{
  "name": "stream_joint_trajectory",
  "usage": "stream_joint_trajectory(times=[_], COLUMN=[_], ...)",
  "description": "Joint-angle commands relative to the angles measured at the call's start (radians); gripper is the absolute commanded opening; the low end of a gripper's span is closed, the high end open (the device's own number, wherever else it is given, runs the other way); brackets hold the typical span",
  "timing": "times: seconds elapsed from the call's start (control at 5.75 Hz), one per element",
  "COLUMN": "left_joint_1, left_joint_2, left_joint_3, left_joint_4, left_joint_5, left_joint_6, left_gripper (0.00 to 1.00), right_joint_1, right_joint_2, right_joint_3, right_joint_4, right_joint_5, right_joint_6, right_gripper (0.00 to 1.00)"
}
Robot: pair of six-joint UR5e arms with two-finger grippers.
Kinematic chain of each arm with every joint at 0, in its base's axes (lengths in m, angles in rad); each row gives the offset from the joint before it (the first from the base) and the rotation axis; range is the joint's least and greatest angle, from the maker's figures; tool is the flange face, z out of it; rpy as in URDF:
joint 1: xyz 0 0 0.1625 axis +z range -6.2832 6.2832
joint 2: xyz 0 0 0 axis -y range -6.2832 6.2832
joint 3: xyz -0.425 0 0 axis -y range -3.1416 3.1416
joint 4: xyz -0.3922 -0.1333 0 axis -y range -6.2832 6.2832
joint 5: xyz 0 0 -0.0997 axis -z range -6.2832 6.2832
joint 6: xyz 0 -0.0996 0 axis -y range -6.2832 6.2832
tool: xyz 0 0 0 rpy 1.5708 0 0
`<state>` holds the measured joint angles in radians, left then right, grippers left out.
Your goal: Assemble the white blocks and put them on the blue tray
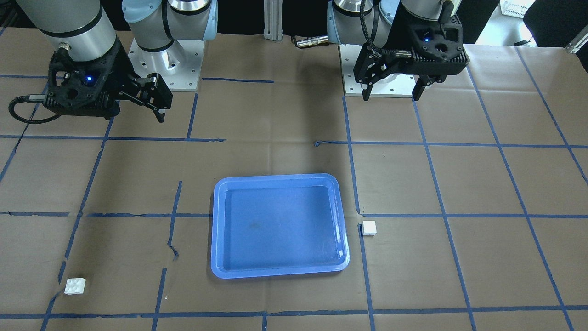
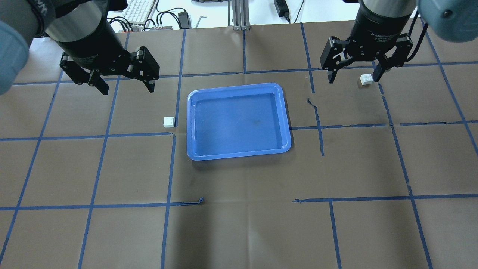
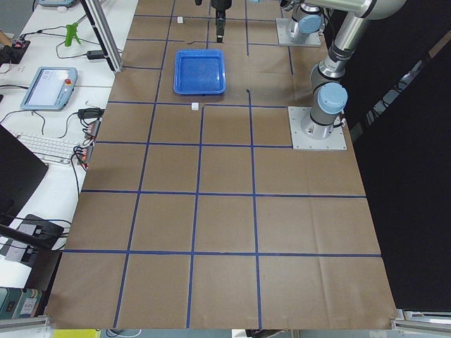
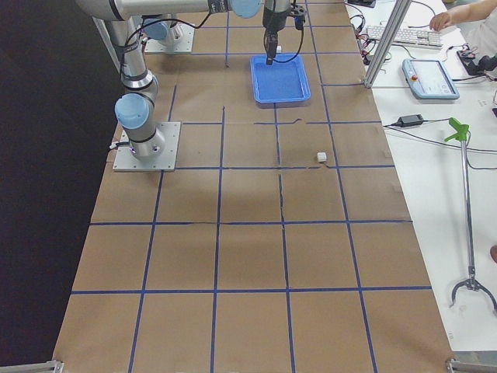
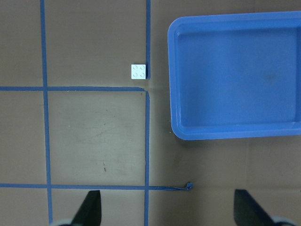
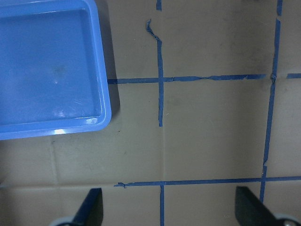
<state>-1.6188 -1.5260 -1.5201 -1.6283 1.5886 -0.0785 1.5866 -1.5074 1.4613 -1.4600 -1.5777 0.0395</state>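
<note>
The blue tray [image 2: 239, 151] lies at the table's middle, with nothing in it. One white block [image 2: 169, 121] sits studs up on the paper just off the tray's left rim; it also shows in the left wrist view [image 5: 138, 71] and in the front-facing view [image 1: 369, 227]. The other white block [image 2: 366, 79] lies far out on the right side [image 1: 75, 286]. My left gripper [image 2: 127, 89] is open and empty, high above the table, apart from its block. My right gripper [image 2: 354, 79] is open and empty, high above the table.
Brown paper with a grid of blue tape lines covers the table [image 2: 239, 224]. The two arm bases [image 1: 165, 59] stand at the robot's edge. A keyboard and cables [image 2: 142, 11] lie beyond the far edge.
</note>
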Motion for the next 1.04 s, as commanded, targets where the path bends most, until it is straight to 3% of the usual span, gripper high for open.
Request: stream_joint_trajectory(times=[0.0,0.17,0.52,0.87], left_joint_1=[0.095,0.118,0.116,0.116], left_joint_2=[-0.037,-0.13,-0.315,-0.422], left_joint_3=[-0.02,-0.05,-0.132,-0.259], left_joint_4=[0.014,0.103,0.38,0.662], left_joint_5=[-0.005,-0.006,-0.009,-0.076], left_joint_6=[0.005,0.085,0.098,0.105], left_gripper=[1.0,1.0,1.0,1.0], right_joint_1=[0.0,-0.007,-0.034,-0.097], right_joint_2=[-0.001,0.001,0.003,0.028], right_joint_3=[0.001,0.001,-0.001,-0.002], right_joint_4=[0.001,0.003,-0.008,-0.063], right_joint_5=[-0.008,-0.018,-0.016,-0.013], right_joint_6=[-0.007,-0.094,-0.488,-0.904], right_gripper=[1.0,1.0,1.0,1.0])
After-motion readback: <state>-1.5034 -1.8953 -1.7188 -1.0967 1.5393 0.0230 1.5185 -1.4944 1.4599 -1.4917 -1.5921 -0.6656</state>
